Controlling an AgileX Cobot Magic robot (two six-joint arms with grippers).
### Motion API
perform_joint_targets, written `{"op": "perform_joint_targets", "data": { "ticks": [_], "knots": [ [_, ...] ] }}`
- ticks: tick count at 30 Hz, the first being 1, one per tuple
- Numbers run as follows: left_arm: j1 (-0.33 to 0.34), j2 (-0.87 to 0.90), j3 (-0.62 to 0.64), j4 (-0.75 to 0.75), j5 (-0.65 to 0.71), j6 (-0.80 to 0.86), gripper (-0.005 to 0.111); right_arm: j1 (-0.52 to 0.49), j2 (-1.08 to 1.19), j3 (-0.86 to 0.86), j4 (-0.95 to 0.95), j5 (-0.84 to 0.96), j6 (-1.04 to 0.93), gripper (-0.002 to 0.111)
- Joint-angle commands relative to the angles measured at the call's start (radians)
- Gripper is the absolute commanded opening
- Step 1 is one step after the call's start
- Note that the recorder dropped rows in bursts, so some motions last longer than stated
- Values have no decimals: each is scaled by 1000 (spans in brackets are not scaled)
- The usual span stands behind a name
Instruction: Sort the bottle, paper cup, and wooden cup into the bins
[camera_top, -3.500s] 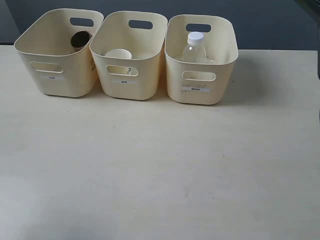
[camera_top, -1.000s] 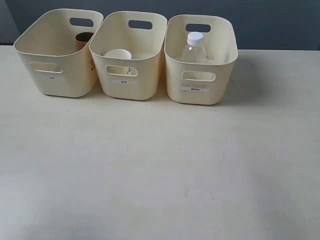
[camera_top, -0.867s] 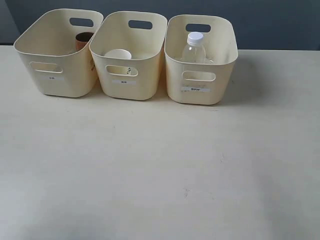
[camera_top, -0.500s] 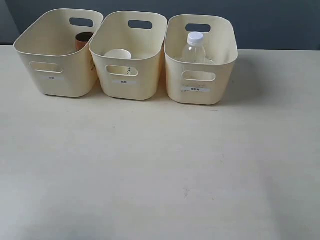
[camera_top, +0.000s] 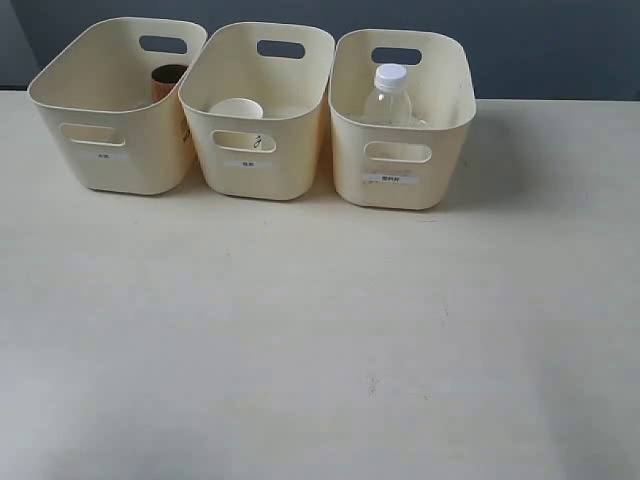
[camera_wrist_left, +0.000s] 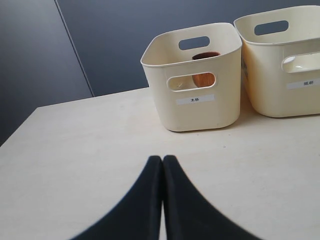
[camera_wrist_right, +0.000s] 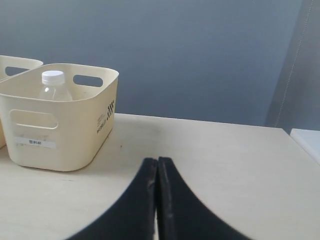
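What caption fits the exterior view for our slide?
Three bins in a row: wooden cup left, paper cup middle, bottle right.

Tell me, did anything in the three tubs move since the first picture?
The wooden cup in the left bin tipped: earlier its dark opening faced the camera, now it stands upright. The paper cup and the bottle stayed put.

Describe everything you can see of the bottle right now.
The bottle is small, clear plastic with rounded shoulders and a white screw cap, which is on. It stands upright inside the right-hand bin of the row, cap near rim height. Its lower body is hidden behind the bin wall, so what it rests on is unseen. In the right wrist view it shows the same. Nothing grips it.
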Motion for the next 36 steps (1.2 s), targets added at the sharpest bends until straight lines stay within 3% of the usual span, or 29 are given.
{"op": "perform_joint_targets", "data": {
  "ticks": [1,36],
  "knots": [
    [-1,4,-5,-2,-5,-2,0,-9,-5,4,3,14,0,-1],
    [-1,4,-5,-2,-5,-2,0,-9,-5,4,27,14,0,-1]
  ]
}}
